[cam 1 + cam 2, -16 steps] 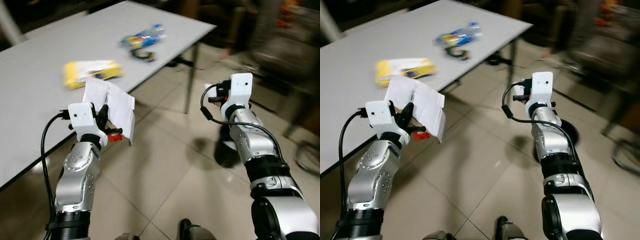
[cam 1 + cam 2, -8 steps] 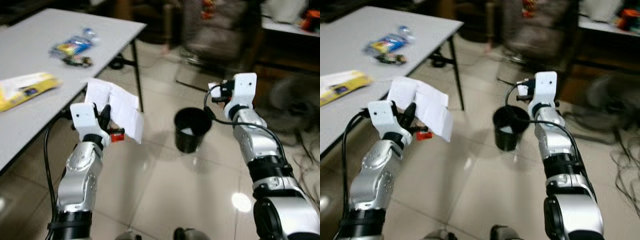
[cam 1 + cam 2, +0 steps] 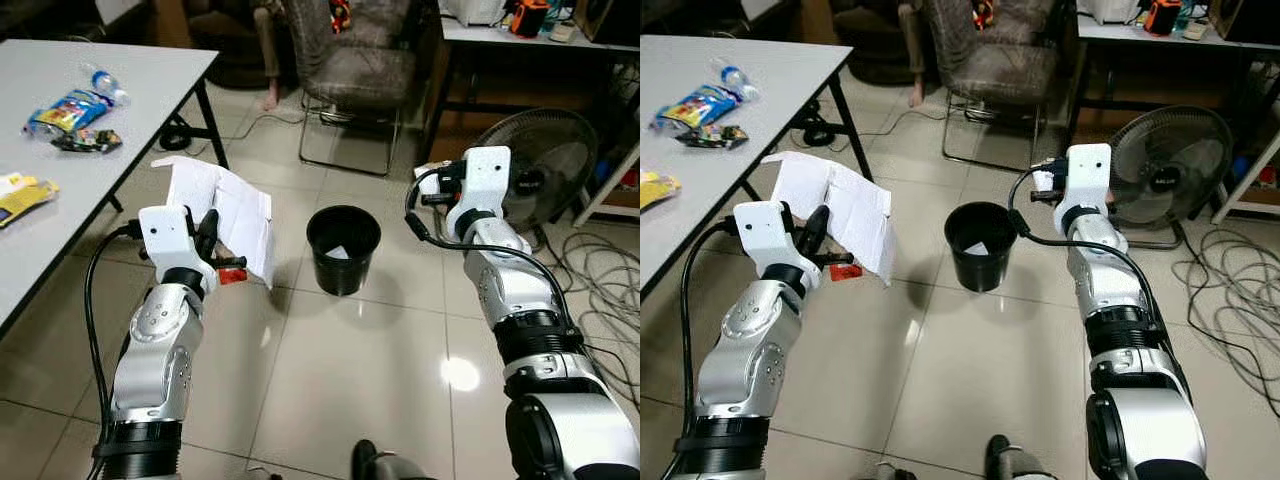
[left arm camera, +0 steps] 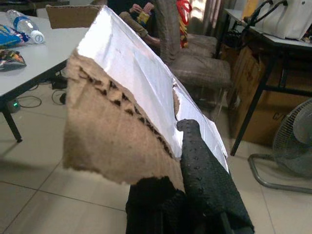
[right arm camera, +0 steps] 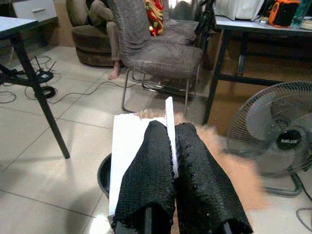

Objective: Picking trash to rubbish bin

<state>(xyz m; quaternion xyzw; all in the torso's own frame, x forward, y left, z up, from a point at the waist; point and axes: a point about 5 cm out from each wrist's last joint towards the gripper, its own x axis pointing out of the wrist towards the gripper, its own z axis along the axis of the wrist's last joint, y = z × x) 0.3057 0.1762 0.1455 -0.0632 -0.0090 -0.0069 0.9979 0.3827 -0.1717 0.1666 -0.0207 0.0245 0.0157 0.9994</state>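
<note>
Left gripper (image 3: 207, 232): clamped on torn cardboard sheet (image 3: 228, 212), held upright above floor, beside table (image 3: 95, 140).
Right gripper (image 5: 171, 161): fingers pinched on thin white card (image 5: 129, 146), raised near fan (image 3: 535, 165).
Rubbish bin (image 3: 344, 248): black, on tiles between both arms, white scrap inside.
Table: wrappers, bottle (image 3: 70, 100) lying on top.

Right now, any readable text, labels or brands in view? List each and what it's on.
Fan hub badge: white lettering, too blurred to read.
Snack packet on the table: colourful print, too small to read.
Yellow packet: dark label patch, unreadable.
Cardboard in the left gripper: faint marks, unreadable.
Nothing else carries text.
</note>
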